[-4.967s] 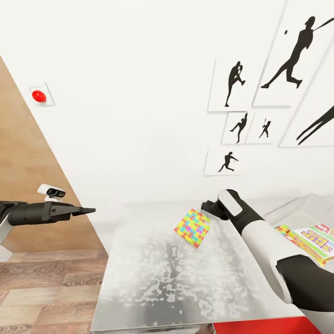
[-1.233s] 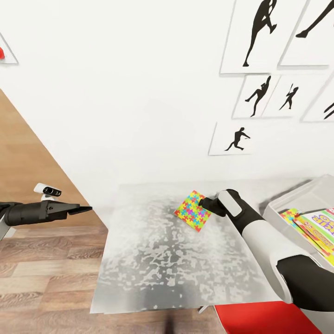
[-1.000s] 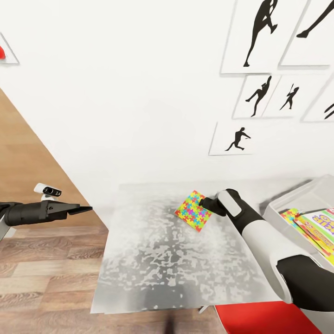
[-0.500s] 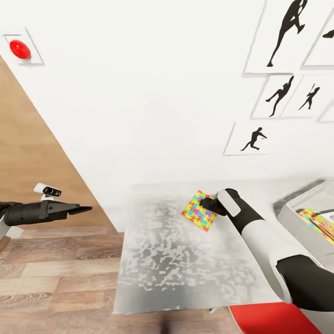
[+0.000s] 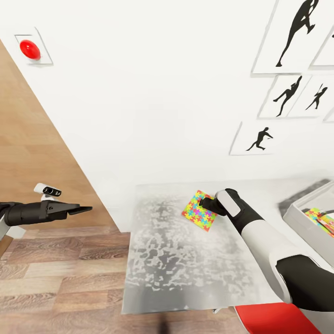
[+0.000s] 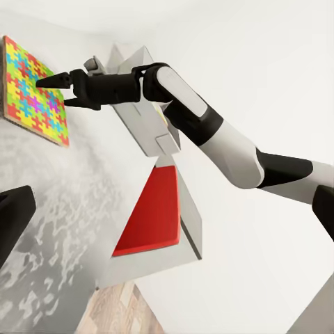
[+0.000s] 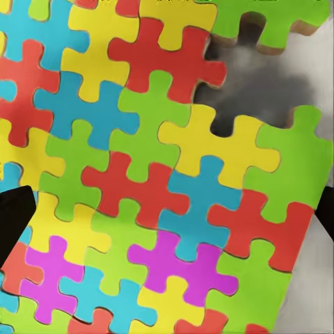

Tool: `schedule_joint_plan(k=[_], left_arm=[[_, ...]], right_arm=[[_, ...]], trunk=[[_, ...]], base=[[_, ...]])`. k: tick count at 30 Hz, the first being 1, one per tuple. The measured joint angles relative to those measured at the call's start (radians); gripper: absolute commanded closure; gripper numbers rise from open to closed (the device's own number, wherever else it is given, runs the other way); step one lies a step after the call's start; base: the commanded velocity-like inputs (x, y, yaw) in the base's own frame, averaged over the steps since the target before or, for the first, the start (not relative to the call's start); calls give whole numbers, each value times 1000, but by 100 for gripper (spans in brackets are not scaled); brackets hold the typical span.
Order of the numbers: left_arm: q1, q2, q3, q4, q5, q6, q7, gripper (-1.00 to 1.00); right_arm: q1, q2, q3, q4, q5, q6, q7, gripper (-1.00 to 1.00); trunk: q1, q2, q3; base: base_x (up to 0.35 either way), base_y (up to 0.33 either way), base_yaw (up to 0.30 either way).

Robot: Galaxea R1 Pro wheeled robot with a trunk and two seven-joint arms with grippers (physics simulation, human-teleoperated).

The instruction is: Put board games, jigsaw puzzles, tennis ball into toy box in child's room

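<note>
While my left gripper (image 5: 86,209) hangs wide open over the wood floor (image 5: 60,283), my right gripper (image 5: 202,202) hovers with fingers parted just above the jigsaw puzzle (image 5: 199,216) lying on the table (image 5: 185,273); the toy box (image 5: 304,222) sits far right.

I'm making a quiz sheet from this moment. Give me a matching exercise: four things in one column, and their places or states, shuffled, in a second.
Things:
1. jigsaw puzzle
2. toy box
3. left gripper
4. red button

Places or states:
A. on the wall, upper left in the head view
B. at the table's right end, with colourful toys inside
C. flat on the table, at the right gripper's tip
D. held out over the wood floor, away from the table

Pairs: 1-C, 2-B, 3-D, 4-A
</note>
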Motion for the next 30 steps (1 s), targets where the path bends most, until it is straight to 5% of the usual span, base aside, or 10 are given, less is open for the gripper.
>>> schedule_joint_plan(k=[30], left_arm=[[0,0,0,0,2,0,0,-100]], right_arm=[[0,2,-1,2,-5,-3,2,-100]], trunk=[[0,0,0]], base=[[-36,107,0]])
